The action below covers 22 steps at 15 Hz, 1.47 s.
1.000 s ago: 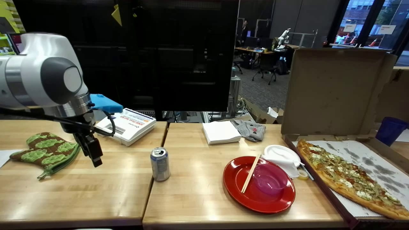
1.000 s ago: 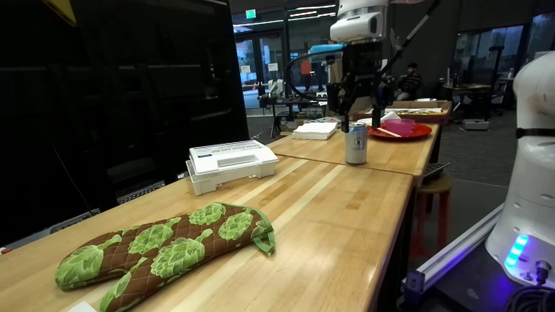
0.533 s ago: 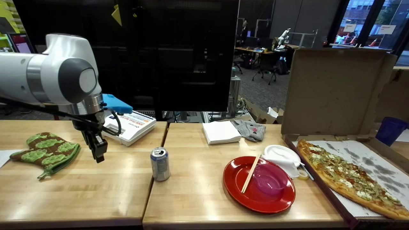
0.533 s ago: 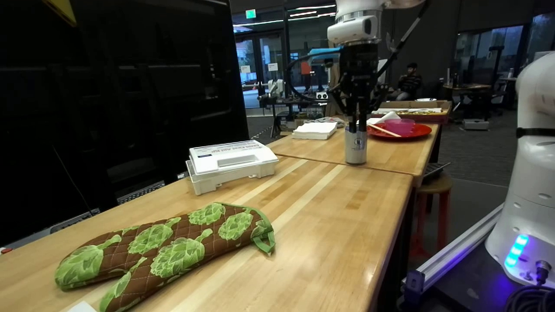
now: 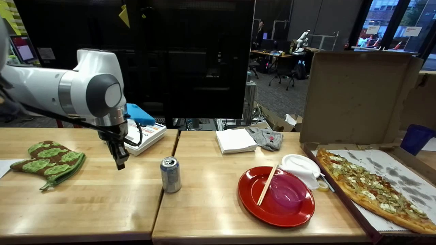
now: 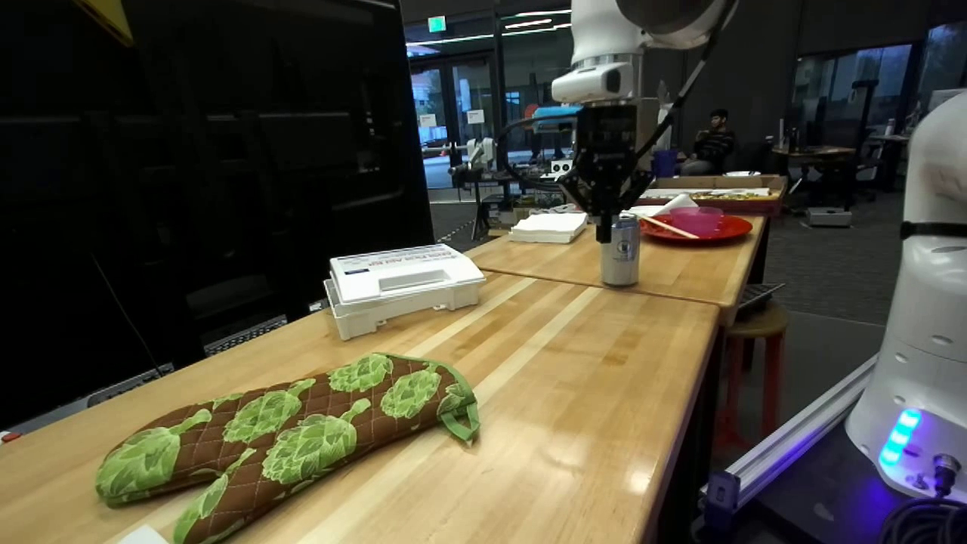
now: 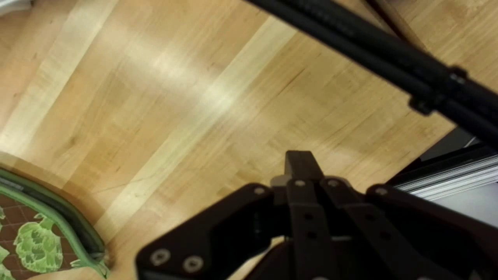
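My gripper [image 5: 120,166] is shut with nothing in it, hanging above the wooden tabletop. In the wrist view the fingertips [image 7: 300,161] are pressed together over bare wood. The nearest upright object is a silver-blue drinks can [image 5: 171,175], standing near the seam between two tables, apart from the fingers. In an exterior view the gripper [image 6: 603,230] overlaps the left edge of the can [image 6: 622,257]. A brown oven mitt [image 6: 295,434] with green leaf patterns lies flat on the table; its green-trimmed cuff, part of the mitt [image 7: 39,247], shows at lower left in the wrist view.
A white first-aid case [image 6: 404,283] sits behind the gripper. Further along are white napkins [image 5: 236,141], a grey knitted item [image 5: 269,137], a red plate [image 5: 250,204] with a pink bowl [image 5: 287,192] and chopsticks [image 5: 267,185], and an open pizza box [image 5: 361,98].
The fingers have come together from wide apart. In an exterior view the arm has moved right, toward the can. The can, mitt and case have stayed put.
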Tool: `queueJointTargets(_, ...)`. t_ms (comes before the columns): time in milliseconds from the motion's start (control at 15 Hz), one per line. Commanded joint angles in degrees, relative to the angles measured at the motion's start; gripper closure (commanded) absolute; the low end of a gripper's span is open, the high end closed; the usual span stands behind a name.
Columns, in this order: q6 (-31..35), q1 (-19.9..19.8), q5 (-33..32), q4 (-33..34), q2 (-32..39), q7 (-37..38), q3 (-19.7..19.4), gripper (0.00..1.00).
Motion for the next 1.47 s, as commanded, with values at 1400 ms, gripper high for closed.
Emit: queueJointTargets(1400, 14.2, -9.16, -0.45, -2.75, 7.69, 8.9, 0.84, 1.0)
